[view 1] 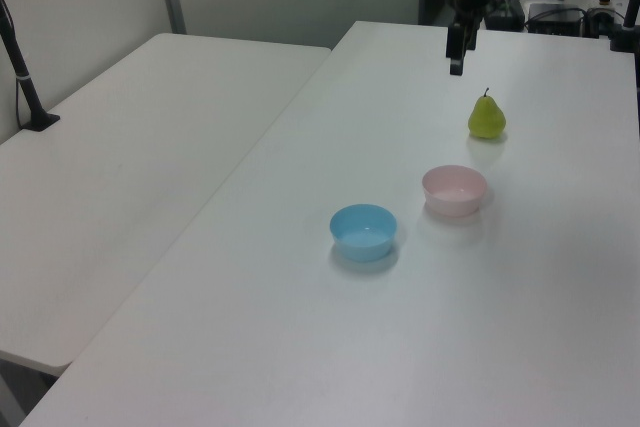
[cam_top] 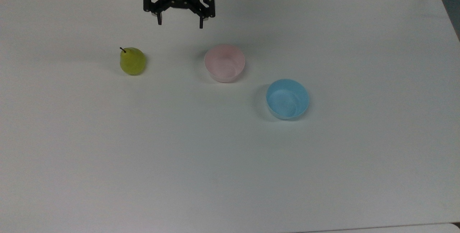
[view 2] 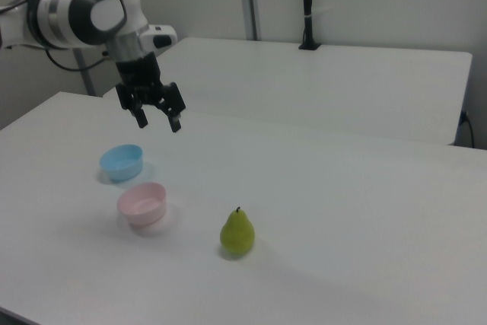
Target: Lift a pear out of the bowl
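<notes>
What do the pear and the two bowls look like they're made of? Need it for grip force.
The pear: yellow-green with an even, slightly glossy skin and a dark stem; real or plastic imitation, I cannot tell. The pink bowl and the blue bowl: probably thin moulded plastic, going by their uniform pastel colour, smooth satin surface and thin rims. The gripper hangs open above the table.

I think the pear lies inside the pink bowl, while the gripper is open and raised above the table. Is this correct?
Not quite. The pear stands on the table, apart from the empty pink bowl, as the top view shows. The gripper is indeed raised, jaws open.
</notes>
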### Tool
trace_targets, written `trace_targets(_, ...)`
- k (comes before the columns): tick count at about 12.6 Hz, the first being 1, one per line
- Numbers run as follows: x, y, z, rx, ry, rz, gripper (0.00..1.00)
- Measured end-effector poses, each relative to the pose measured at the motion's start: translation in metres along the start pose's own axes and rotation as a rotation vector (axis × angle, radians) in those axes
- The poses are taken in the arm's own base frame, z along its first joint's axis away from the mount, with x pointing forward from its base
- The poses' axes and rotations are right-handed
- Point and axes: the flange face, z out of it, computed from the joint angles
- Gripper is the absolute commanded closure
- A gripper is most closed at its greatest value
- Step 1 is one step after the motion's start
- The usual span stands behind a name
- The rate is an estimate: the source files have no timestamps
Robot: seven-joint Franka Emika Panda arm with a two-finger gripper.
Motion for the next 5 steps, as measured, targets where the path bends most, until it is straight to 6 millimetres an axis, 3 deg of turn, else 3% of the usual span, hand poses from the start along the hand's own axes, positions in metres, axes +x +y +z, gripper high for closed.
trace_targets(5, -0.003, -0.005, -0.056, 0.056, 0.005, 0.012, 0.0)
